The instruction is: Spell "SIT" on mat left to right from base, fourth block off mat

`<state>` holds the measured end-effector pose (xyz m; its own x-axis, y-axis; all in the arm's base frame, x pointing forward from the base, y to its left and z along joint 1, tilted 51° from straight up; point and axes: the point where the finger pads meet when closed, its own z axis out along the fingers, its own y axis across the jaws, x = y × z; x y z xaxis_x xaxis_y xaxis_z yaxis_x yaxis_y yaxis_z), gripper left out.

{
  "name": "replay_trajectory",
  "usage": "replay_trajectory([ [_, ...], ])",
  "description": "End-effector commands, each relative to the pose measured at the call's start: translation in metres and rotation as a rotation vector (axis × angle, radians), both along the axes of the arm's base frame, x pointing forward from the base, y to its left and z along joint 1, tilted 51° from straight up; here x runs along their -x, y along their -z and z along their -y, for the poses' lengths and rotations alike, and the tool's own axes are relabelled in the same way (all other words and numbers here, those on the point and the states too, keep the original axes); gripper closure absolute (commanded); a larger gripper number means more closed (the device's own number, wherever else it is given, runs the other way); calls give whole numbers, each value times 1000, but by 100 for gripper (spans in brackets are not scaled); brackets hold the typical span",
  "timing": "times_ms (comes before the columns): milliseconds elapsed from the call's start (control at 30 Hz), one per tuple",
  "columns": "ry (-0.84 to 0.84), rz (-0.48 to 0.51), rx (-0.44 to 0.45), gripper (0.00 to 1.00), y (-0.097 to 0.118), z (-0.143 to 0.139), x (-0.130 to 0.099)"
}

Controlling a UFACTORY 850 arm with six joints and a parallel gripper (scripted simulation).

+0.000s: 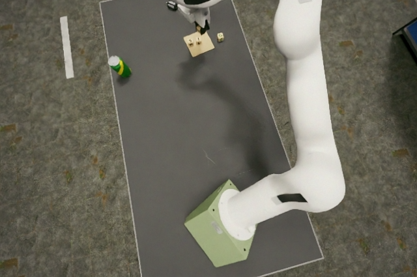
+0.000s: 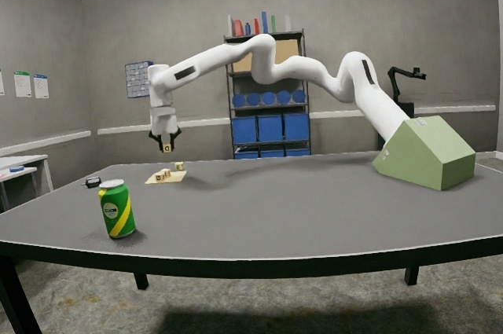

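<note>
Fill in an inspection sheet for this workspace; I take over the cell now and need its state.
Surface: dark grey table, arm's shadow across it.
Job's things: tan mat bears two blocks, side by side; one reads S, the other looks like I. A third block sits off the mat, to its right in the top view. A fourth block is in the air.
Clutter: green can upright near the table edge; small black object beyond it.
Grippers: gripper closed on the fourth block, above the mat's far side.
Cables: nothing seen.
Surroundings: shelf rack with blue bins; wall posters; side table at left.
</note>
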<state>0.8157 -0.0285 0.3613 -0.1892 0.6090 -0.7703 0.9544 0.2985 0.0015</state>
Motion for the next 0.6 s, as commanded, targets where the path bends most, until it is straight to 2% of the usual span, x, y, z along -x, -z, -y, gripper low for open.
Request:
replay_trajectory([
  [0, 85, 108, -29, 72, -8, 5, 0],
  [333, 263, 316, -94, 72, -22, 16, 0],
  [567, 312, 372, -111, 72, -26, 19, 0],
])
